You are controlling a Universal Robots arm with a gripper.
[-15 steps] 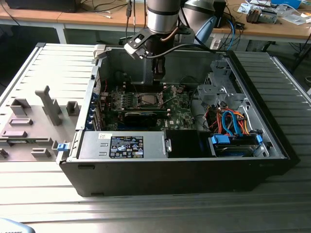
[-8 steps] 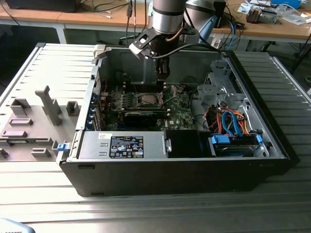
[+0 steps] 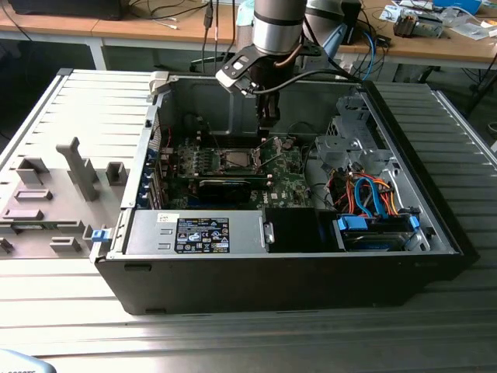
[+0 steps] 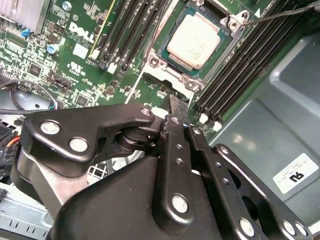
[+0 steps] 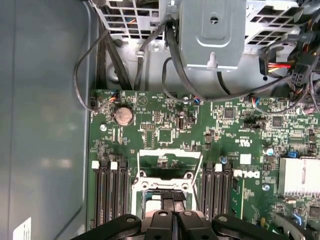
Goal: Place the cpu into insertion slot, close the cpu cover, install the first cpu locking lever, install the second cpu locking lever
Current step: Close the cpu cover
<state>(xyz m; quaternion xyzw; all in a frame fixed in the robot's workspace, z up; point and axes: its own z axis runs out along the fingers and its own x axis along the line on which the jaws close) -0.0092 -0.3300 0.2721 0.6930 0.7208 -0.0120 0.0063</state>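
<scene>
The cpu [image 4: 195, 40], a square chip with a dull silver top, lies flat in the insertion slot [image 4: 161, 46] on the green board, with memory slots on both sides. In the exterior view the cpu [image 3: 237, 161] shows in the middle of the open computer case. The cpu cover [image 5: 170, 150], a thin silvery frame, stands swung open beyond the socket. My gripper [image 4: 174, 104] hangs above the board just beside the socket, fingers pressed together with nothing between them. The gripper [image 5: 172, 206] overlaps the socket's near edge, and in the exterior view the gripper [image 3: 268, 118] is inside the case.
A thin wire lever [image 4: 280, 12] sticks up by one socket corner. Rows of memory slots [image 5: 110, 195] flank the socket. A grey drive cage [image 5: 212, 35] with black cables stands past the board. The case wall [image 3: 272, 272] surrounds the work area, and a long black card [image 3: 225, 186] lies near the socket.
</scene>
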